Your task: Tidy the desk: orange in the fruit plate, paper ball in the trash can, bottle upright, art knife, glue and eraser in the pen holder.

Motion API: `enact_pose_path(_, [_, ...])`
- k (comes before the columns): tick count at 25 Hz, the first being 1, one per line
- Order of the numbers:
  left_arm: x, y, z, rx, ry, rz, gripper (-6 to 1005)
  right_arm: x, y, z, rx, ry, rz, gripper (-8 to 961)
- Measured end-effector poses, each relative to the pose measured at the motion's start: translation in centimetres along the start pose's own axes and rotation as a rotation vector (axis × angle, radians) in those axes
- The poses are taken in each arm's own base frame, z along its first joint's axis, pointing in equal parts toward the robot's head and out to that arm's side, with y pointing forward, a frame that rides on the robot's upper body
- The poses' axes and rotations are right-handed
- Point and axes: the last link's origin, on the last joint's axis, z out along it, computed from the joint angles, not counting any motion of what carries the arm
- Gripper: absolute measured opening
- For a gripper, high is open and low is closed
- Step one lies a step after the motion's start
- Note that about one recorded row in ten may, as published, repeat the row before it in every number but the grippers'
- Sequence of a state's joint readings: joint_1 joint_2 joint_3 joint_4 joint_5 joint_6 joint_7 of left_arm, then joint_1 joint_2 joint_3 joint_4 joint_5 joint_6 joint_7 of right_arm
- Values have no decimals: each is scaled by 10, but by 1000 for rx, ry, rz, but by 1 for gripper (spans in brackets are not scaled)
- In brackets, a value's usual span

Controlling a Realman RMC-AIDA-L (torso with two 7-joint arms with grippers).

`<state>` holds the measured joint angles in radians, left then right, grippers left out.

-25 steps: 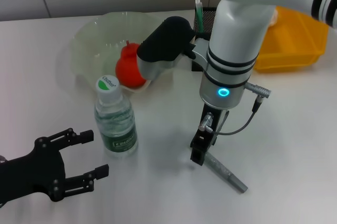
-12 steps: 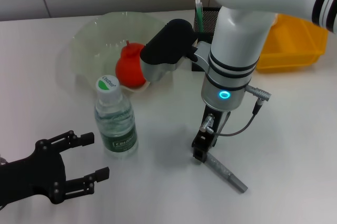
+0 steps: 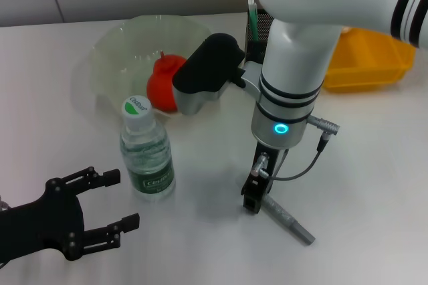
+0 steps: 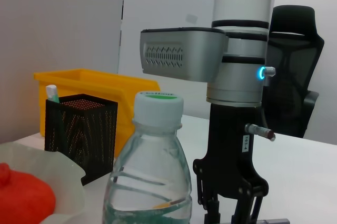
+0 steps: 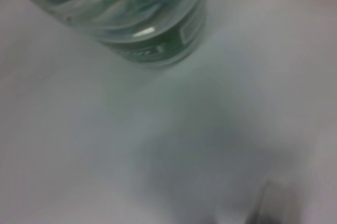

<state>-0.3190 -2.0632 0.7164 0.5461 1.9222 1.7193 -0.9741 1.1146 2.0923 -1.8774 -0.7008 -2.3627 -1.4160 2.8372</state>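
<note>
A grey art knife (image 3: 285, 217) lies on the white table. My right gripper (image 3: 252, 196) points straight down over the knife's left end, its fingers a little apart; it also shows in the left wrist view (image 4: 229, 209). The water bottle (image 3: 147, 152) stands upright with a green-and-white cap. The orange (image 3: 163, 84) lies in the translucent fruit plate (image 3: 117, 41). The black mesh pen holder (image 3: 257, 25) stands behind the right arm. My left gripper (image 3: 123, 198) is open and empty, near the table's front left, just short of the bottle.
A yellow bin (image 3: 374, 51) stands at the back right. A green-and-white stick (image 3: 252, 8) pokes out of the pen holder. The right arm's wrist camera hangs over the plate's right side. The bottle's base (image 5: 152, 29) shows at the top of the right wrist view.
My right arm has closed its gripper a little over the knife's end. The knife, the bottle and my left gripper have not moved.
</note>
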Motion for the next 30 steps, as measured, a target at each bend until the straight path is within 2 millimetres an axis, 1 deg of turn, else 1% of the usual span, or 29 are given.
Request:
enact_pose_path(3, [0, 0, 0, 2, -2, 0, 808, -1, 1, 0, 0, -1, 0, 421])
enact_pose_path(11, [0, -1, 0, 4, -2, 0, 808, -1, 1, 0, -2, -4, 1, 200])
enact_pose_path(13, [0, -1, 0, 6, -1, 0, 808, 1, 0, -4, -21, -15, 10, 151])
enact_pose_path(14, [0, -1, 0, 6, -1, 0, 808, 1, 0, -4, -21, -15, 10, 151])
enact_pose_path(16, [0, -1, -1, 9, 0, 0, 808, 3, -3, -12, -30, -27, 18, 151])
enact_pose_path(17, [0, -1, -1, 9, 1, 0, 808, 5, -6, -18, -32, -38, 22, 151])
enact_pose_path(18, [0, -1, -1, 10, 2, 0, 808, 8, -16, -37, -25, -90, 42, 152])
enact_pose_path(19, [0, -1, -1, 10, 2, 0, 808, 8, -16, -37, -25, -90, 42, 152])
enact_pose_path(21, [0, -1, -1, 10, 2, 0, 808, 13, -31, -63, 7, -177, 70, 152])
enact_pose_path(22, [0, -1, -1, 10, 2, 0, 808, 16, -36, -73, 21, -211, 83, 152])
enact_pose_path(23, [0, -1, -1, 10, 3, 0, 807, 23, -53, -100, 64, -324, 111, 152])
enact_pose_path(24, [0, -1, -1, 10, 3, 0, 807, 23, -53, -100, 64, -324, 111, 151])
enact_pose_path(27, [1, -1, -1, 13, 7, -6, 807, 31, -71, -127, 134, -471, 131, 150])
enact_pose_path(28, [1, -1, 0, 13, 8, -10, 807, 33, -83, -136, 189, -563, 138, 149])
enact_pose_path(29, [0, -1, 1, 11, 10, -14, 807, 33, -83, -136, 189, -563, 138, 149])
enact_pose_path(30, [0, -1, 1, 11, 10, -14, 807, 34, -88, -138, 215, -599, 141, 148])
